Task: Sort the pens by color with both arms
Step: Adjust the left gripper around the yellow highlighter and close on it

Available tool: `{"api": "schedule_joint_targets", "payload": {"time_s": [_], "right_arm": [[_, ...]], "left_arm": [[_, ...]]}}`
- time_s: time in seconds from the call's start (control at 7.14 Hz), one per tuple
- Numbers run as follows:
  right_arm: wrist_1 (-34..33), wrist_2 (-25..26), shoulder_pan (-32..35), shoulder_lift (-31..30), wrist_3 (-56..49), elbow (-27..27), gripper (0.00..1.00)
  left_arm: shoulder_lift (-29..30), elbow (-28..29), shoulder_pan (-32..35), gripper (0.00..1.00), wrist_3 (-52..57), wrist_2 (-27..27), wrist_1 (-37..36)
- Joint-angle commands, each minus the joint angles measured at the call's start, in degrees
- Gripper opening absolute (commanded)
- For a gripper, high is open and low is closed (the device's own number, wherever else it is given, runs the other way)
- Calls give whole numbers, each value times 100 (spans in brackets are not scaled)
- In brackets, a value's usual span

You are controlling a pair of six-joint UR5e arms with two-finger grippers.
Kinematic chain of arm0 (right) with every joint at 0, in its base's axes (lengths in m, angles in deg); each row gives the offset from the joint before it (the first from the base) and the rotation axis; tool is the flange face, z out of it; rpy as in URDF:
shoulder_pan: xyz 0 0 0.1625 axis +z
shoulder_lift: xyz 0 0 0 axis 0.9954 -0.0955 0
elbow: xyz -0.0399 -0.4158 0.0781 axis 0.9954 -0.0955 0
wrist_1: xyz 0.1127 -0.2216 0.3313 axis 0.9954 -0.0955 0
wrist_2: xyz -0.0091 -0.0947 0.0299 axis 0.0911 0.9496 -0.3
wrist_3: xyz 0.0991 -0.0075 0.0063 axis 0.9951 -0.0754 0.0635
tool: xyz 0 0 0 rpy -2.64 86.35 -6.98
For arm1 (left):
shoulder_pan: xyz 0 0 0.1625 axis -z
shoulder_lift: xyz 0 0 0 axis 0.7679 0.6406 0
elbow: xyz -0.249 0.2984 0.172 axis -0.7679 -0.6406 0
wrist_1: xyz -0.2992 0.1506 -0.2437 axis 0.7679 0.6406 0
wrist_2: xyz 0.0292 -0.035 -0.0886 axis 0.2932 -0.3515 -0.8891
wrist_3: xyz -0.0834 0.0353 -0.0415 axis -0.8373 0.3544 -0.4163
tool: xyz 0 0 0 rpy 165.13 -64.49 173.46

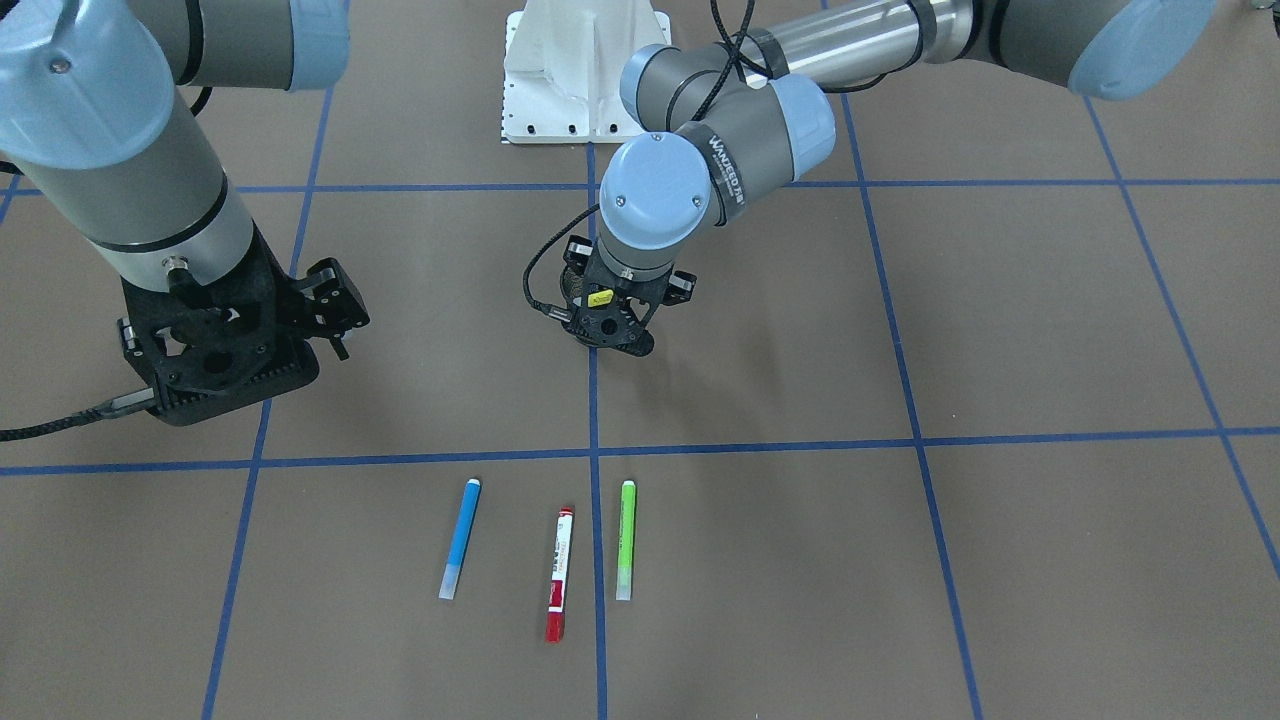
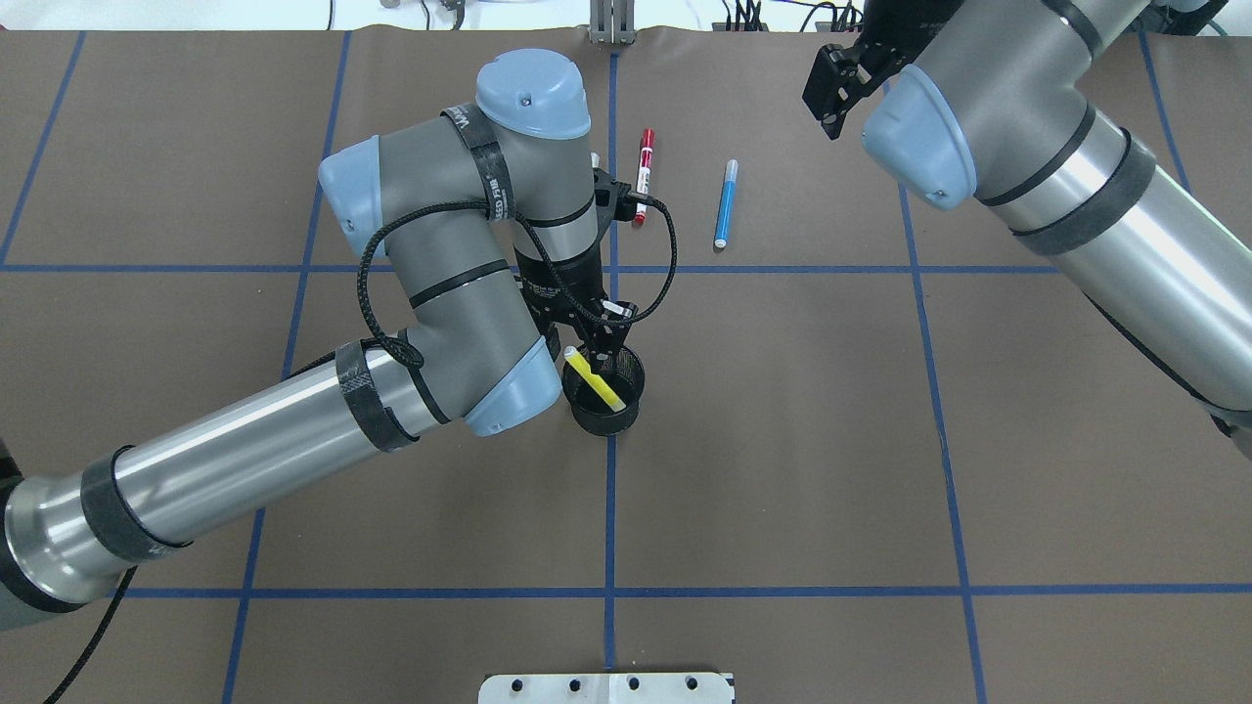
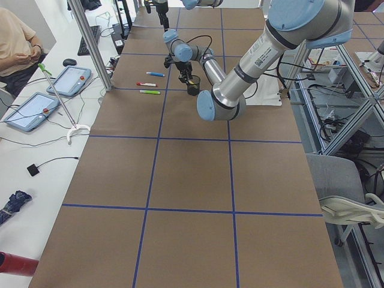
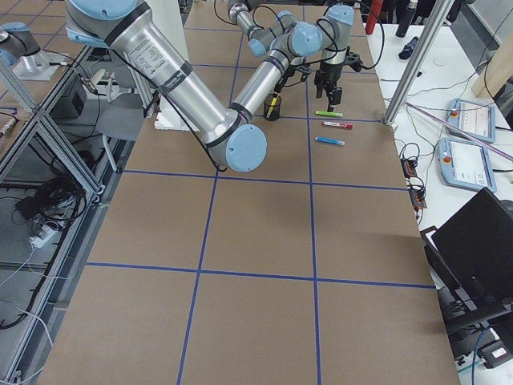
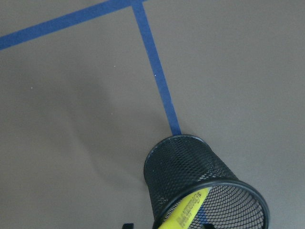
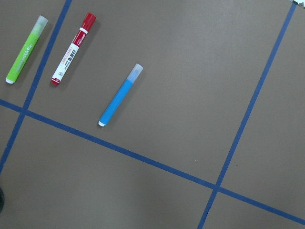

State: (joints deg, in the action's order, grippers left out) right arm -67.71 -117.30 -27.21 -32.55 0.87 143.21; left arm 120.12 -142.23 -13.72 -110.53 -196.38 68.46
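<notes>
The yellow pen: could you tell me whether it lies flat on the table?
No, the yellow pen leans tilted inside the black mesh cup.

Matt paper, bright metal, smooth plastic

The table (image 1: 1000, 320) wears a matt brown paper-like sheet crossed by smooth blue tape (image 1: 760, 445). The left arm (image 2: 245, 460) and right arm (image 2: 1125, 225) have polished silver metal tubes, matt grey joint shells and smooth light-blue plastic caps; a braided black cable (image 2: 367, 284) loops on the left one. The cup (image 5: 186, 167) is black wire mesh with a smooth solid rim. The blue pen (image 6: 119, 98) and green pen (image 6: 24, 52) are smooth plastic with frosted caps; the red pen (image 6: 71, 50) has a glossy white printed barrel; the yellow pen (image 5: 188, 212) is smooth and printed. The base (image 1: 580, 70) looks like white painted metal.
</notes>
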Motion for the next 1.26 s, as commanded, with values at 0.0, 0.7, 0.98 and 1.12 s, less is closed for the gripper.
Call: {"api": "schedule_joint_targets", "payload": {"time_s": [0.0, 0.7, 0.98, 1.12], "right_arm": [[1, 0, 0, -1, 0, 0, 100], [1, 0, 0, -1, 0, 0, 100], [1, 0, 0, -1, 0, -9, 100], [1, 0, -9, 8, 0, -9, 100]], "left_arm": [[-3, -22, -6, 46, -4, 0, -1], [-12, -92, -23, 35, -13, 0, -1], [-12, -93, -23, 45, -13, 9, -1], [-21, -93, -23, 59, -21, 9, -1]]}}
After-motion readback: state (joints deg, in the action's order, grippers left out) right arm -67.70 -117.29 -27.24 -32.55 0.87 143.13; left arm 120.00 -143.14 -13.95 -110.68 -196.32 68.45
